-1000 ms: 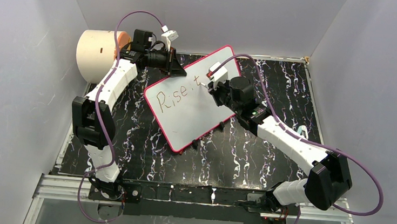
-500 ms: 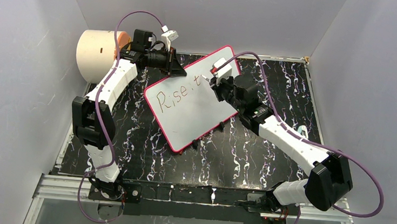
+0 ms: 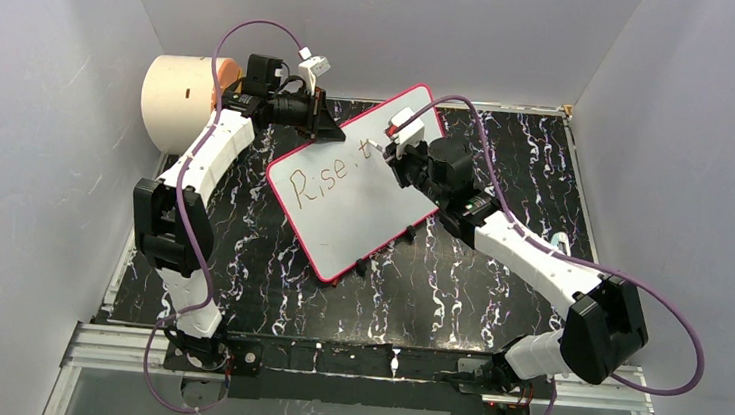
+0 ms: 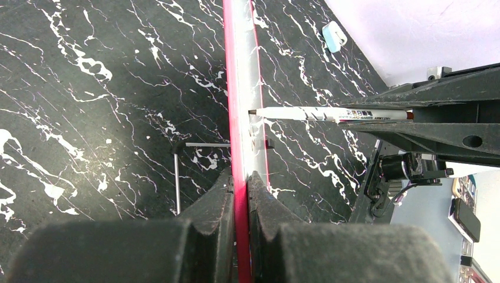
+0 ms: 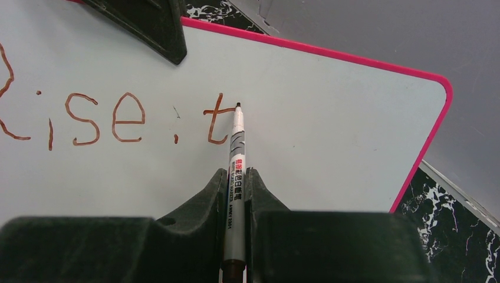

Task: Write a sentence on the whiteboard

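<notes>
Right gripper [image 5: 236,177]: one, fingers pressed together on a single marker [image 5: 237,147], which runs straight out between them.
Marker tip: down on the whiteboard [image 5: 330,112], right beside the end of the crossbar of the "t".
Left gripper [image 4: 240,177]: one, clamped on the whiteboard's pink-red rim, with the board edge sandwiched between its two dark fingers.
Arms: two, white with black joints, each trailing one purple cable.
Whiteboard: one, white with rounded corners, sitting askew in the middle of the table toward the back. Its upper left edge is in the left gripper's hold, and the right gripper is over its upper right part.
Sentence [image 5: 127,122]: one line in reddish-brown, reading "Rise, t", running along the board's upper half.
Clip feet [image 3: 363,265]: two black ones show on the board's near edge.
Cylinder [image 3: 180,101]: one, cream with an orange face, at the far left corner behind the left arm.
Small pale blue object [image 4: 335,36]: one, lying on the table well apart from the board.
Table [image 3: 457,286]: black with white marble veining.
Room: plain pale grey walls on three sides.
</notes>
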Controlling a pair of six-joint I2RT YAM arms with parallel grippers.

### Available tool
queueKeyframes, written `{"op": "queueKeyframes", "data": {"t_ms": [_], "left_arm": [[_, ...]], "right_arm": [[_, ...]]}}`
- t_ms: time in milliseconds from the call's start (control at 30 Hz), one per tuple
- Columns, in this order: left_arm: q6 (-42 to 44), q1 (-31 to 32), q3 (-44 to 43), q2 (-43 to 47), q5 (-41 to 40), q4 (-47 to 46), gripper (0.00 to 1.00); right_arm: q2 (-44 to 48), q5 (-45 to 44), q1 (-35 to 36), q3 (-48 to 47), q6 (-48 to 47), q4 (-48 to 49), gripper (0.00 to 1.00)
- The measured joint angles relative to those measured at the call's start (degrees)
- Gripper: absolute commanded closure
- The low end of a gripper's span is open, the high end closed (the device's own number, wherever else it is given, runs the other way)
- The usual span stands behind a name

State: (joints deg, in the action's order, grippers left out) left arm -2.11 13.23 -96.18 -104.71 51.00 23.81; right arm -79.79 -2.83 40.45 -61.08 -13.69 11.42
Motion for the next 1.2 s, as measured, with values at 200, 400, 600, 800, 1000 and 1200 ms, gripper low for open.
{"op": "queueKeyframes", "data": {"t_ms": [200,400,600,800,1000,1200], "left_arm": [[0.04,0.00,0.00,0.00,-0.04,0.00,1.00],[0.07,0.00,0.00,0.00,-0.07,0.00,1.00],[0.15,0.00,0.00,-0.02,-0.31,0.00,1.00],[0.17,0.00,0.00,-0.02,-0.39,0.00,1.00],[0.17,0.00,0.00,-0.02,-0.37,0.00,1.00],[0.17,0.00,0.00,-0.02,-0.33,0.00,1.00]], "right_arm": [[-0.31,-0.24,-0.37,-0.15,0.11,0.52,1.00],[-0.50,-0.37,-0.63,-0.46,0.42,0.31,1.00],[-0.50,0.04,-0.70,-0.59,0.52,-1.07,1.00],[-0.07,0.28,-0.70,-0.63,1.25,-3.19,1.00],[0.57,0.48,-0.70,-0.63,1.55,-5.92,1.00],[0.92,0.46,-0.70,-0.63,1.66,-7.69,1.00]]}}
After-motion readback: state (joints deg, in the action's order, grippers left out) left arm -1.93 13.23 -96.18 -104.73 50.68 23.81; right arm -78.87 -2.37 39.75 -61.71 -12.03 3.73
